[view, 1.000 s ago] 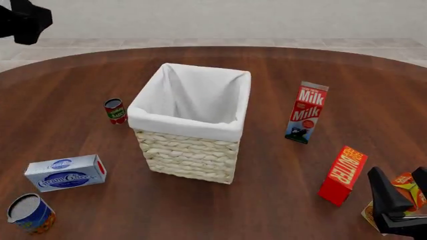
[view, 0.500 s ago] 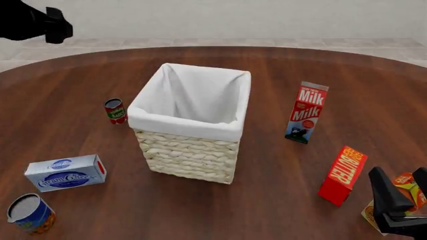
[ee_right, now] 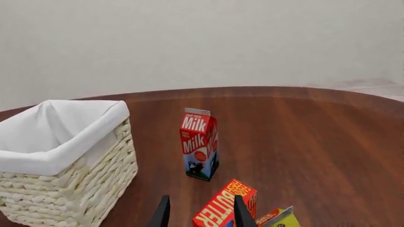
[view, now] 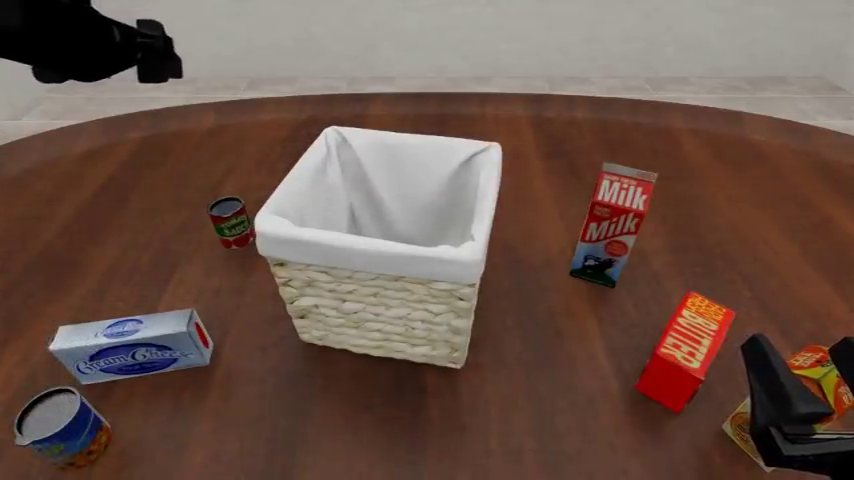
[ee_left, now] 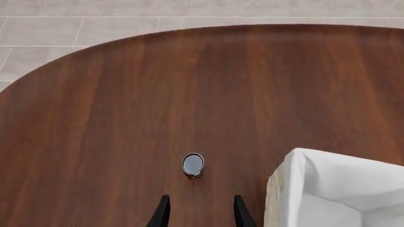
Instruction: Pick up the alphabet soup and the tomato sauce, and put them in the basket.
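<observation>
Sauce: the tomato sauce (view: 231, 221) stands upright just left of the basket (view: 380, 300), axis vertical.
From left gripper (ee_left: 200, 212): straight ahead below the spread, empty fingers.
Soup: the soup (view: 58, 425) stands at the near-left table edge.
Right gripper (ee_right: 200, 213): open, empty, well apart.
Nearer arm: left, likely.

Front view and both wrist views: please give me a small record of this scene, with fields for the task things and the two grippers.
alphabet soup: upright, table's near left
tomato sauce: upright, left of basket, apart from it
basket: upright, nothing visible inside
left gripper: open, high above the tomato sauce
right gripper: open, near butter box
</observation>
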Controlling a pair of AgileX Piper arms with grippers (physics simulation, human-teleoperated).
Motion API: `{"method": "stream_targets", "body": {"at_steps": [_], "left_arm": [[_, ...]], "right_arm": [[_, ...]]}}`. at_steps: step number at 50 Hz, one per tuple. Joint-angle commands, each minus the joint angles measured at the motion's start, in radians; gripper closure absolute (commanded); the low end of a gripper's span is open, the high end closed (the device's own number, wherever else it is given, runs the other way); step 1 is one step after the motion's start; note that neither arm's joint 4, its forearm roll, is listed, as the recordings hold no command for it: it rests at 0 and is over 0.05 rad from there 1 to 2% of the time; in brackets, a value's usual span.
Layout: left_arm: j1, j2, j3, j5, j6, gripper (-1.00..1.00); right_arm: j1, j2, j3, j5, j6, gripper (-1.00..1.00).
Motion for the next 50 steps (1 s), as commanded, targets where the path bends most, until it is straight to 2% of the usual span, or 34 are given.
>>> {"method": "stream_targets", "body": {"at_steps": [1, 19, 29, 50], "left_arm": [[0.027, 0.072, -0.017, -0.022, -0.011, -1.0], [0.073, 0.184, -0.033, -0.112, 0.001, -1.0], [0.057, 0.249, -0.012, -0.197, -0.012, -1.0], [0.015, 0.336, -0.022, -0.265, -0.014, -1.0]], "right_arm": [[-0.003, -0.008, 0.0, 0.007, 0.003, -1.0], [-0.005, 0.004, 0.0, -0.003, -0.003, -1.0], [-0.006, 0.017, 0.001, -0.009, -0.007, -1.0], [-0.003, 0.042, 0.001, -0.033, -0.017, -1.0]]}}
